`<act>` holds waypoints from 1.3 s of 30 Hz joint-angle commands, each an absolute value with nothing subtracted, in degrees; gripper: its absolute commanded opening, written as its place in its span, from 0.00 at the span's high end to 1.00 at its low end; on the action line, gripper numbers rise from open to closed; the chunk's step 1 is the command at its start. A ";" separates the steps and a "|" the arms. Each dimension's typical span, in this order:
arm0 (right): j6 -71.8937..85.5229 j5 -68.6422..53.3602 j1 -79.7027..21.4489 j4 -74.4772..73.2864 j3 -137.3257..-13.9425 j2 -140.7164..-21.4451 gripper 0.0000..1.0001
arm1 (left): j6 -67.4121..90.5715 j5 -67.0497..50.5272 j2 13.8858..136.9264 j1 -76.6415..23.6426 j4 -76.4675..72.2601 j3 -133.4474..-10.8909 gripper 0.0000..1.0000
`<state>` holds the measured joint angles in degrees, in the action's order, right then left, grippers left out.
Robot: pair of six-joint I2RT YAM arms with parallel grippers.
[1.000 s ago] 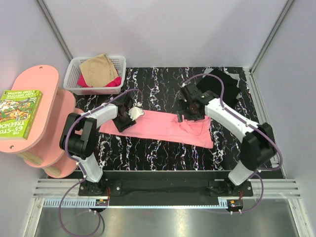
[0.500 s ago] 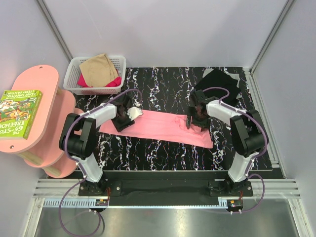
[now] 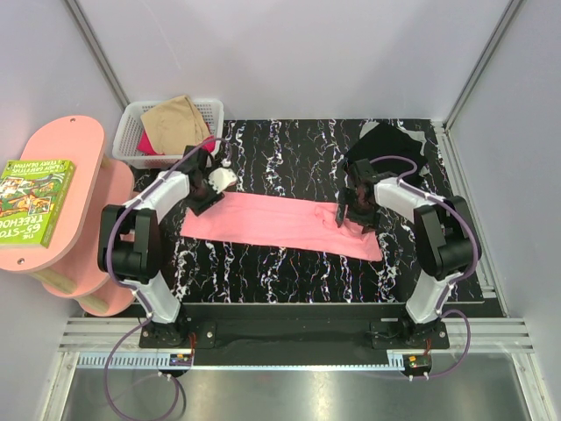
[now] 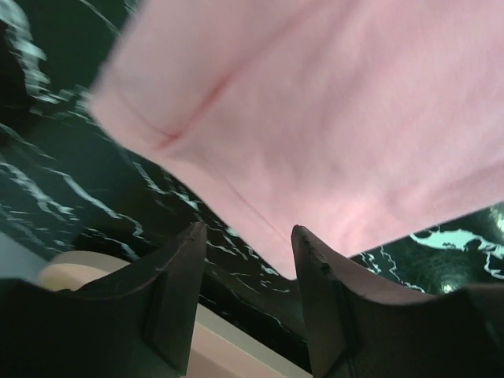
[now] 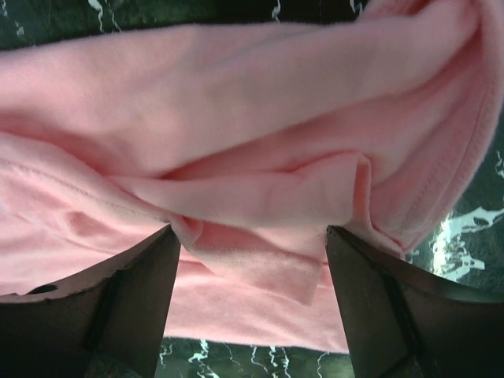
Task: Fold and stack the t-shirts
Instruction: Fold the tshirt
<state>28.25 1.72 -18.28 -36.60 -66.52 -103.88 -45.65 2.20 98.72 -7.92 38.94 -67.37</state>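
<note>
- Top external view, far left: I note a pink shelf (image 3: 66,158) standing beside the table (image 3: 289,149), with a green book (image 3: 35,200) lying flat on it.
- At the table's far left corner sits a white basket (image 3: 131,132). A tan shirt (image 3: 175,123) is heaped in it, and a magenta shirt (image 3: 203,146) shows from under the tan one on the right side.
- The left gripper (image 3: 207,197) is just in front of the basket, at the far left corner of the pink shirt (image 3: 280,224).
- Left wrist view: both fingers (image 4: 181,291) stand apart. I see table between them, with the shirt's hemmed corner just past the tips. I see no cloth pinched.
- The pink shirt lies across the middle of the table as one long, flat band. It runs from the left gripper to beyond the right gripper, and its right end sits nearer the arm bases than its left.
- The right gripper (image 3: 349,210) is down on the right part of that band.
- Right wrist view: the fingers (image 5: 134,299) are spread wide. Bunched folds of pink cloth lie in the gap between them, and neither finger presses them.
- At the far right corner a black shirt (image 3: 390,145) lies crumpled on the table, apart from the pink one.
</note>
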 commanded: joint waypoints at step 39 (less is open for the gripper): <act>20.31 -7.73 -17.93 -48.77 -107.56 -133.85 0.01 | -44.21 12.57 92.81 -26.36 39.90 -50.80 0.49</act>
<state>23.16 -3.38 -18.20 -47.90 -100.38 -126.78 -47.51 14.79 94.63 -22.55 36.40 -52.29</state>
